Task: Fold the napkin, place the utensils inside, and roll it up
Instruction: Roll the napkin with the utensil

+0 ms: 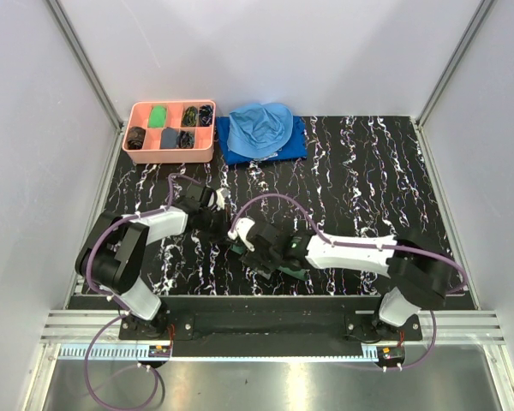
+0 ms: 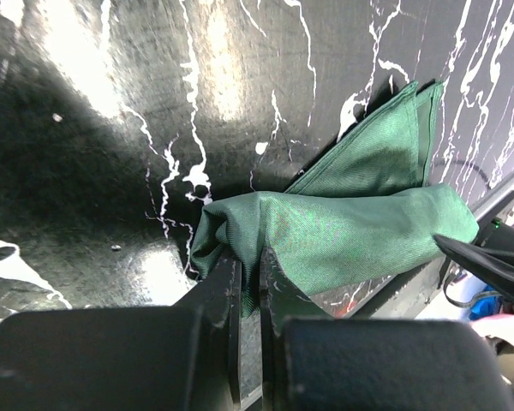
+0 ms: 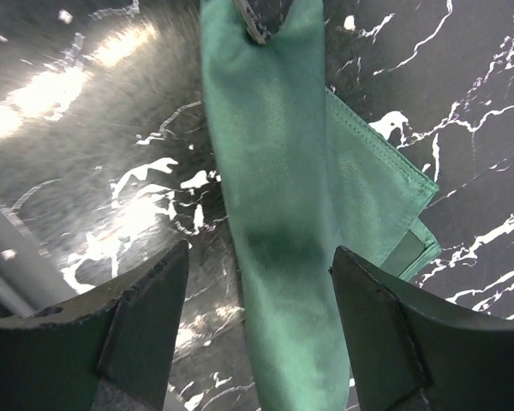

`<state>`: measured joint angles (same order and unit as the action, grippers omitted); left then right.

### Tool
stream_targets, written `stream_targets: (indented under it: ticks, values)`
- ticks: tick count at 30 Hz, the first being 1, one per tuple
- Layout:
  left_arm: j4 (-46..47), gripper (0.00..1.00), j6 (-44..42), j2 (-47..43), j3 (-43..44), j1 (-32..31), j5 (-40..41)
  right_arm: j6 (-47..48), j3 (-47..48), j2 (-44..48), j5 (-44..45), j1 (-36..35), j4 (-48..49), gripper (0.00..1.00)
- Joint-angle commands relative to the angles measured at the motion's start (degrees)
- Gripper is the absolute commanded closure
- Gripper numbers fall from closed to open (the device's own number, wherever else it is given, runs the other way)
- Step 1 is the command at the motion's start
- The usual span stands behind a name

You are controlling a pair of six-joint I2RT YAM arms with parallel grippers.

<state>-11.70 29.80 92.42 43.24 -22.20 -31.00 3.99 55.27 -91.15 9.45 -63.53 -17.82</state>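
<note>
Left tool (image 2: 248, 267), napkin (image 2: 343, 227), stocked pink tray (image 1: 171, 157)

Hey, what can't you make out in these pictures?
Utensils: in no view; whether the rolled napkin hides them is unclear.
Napkin, top view: mostly hidden under the right hand.
Napkin's end, left wrist view: pinched out of sight inside the shut left hand.
Pink tray contents, top view: too small.
</note>
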Motion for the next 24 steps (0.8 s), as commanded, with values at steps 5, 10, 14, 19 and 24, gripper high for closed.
stream_targets:
  ticks: [5,10,14,19,24]
  values:
    - [-4.03,1.0,-2.12,0.83,2.02,-0.04,-0.55,2.08,0.02,-5.34,4.44,-1.34,4.38,0.29]
    - [-4.2,0.87,-2.29,0.3,2.02,-0.04,-0.73,-0.02,0.98,-8.86,0.85,-0.81,3.85,0.48]
    - [-4.2,0.55,-2.2,-2.59,1.5,0.57,1.81,-2.93,0.11,-8.78,-8.46,2.35,3.85,0.57]
    - [-3.94,0.3,-1.5,-6.11,0.18,2.33,5.16,-6.01,-2.88,-7.2,-22.95,8.4,7.53,0.61]
    - [0.44,0.24,0.6,-11.11,-4.56,2.6,7.89,-7.24,-3.06,-8.07,-33.87,13.24,9.38,0.62]
